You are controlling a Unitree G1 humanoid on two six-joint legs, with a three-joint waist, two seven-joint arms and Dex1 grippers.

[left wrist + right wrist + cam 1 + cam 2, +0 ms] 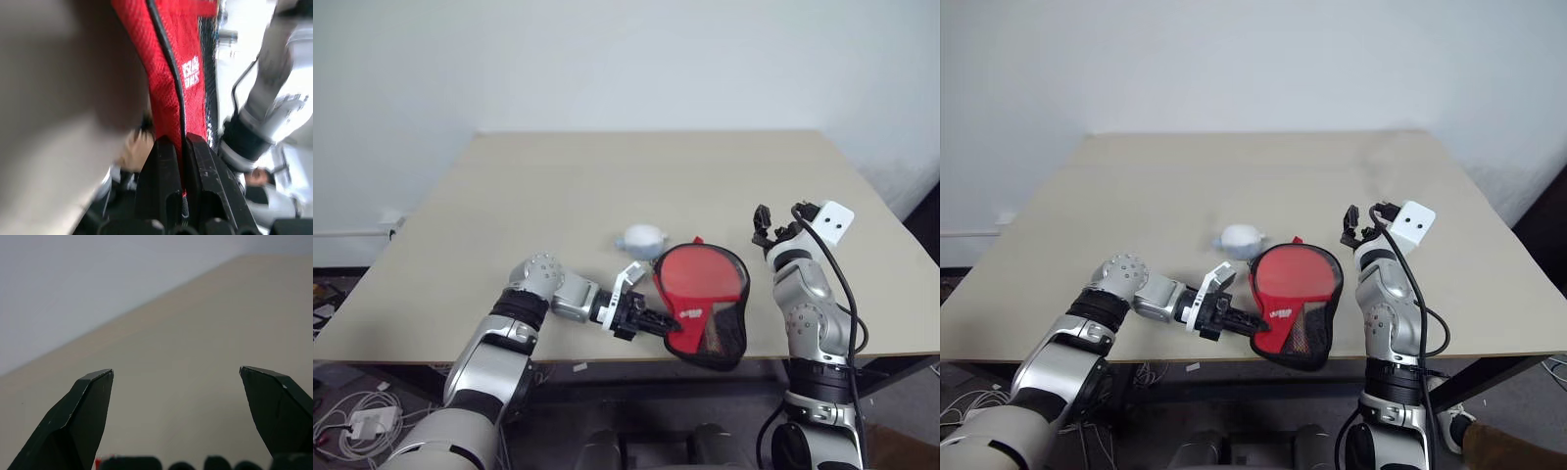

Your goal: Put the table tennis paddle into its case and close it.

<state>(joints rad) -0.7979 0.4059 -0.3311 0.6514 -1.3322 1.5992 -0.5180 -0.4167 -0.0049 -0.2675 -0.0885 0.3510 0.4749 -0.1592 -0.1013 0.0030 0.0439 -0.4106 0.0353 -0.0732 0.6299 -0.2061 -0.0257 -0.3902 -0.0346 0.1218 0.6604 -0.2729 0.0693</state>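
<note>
The case (703,299), black fabric with a red panel and a mesh window, stands tilted on edge at the table's near edge. My left gripper (658,319) is shut on its lower left rim. In the left wrist view both fingers (161,181) pinch the red fabric and black zipper rim (168,68). The table tennis paddle is inside the case; its red face shows through the clear upper part. My right gripper (779,217) hangs open above the table, to the right of the case, with nothing between its fingertips (93,401).
A small grey round pouch (643,237) lies on the beige table (607,176) just behind the case. The table's near edge (460,357) runs under my left forearm. Cables lie on the floor at the left.
</note>
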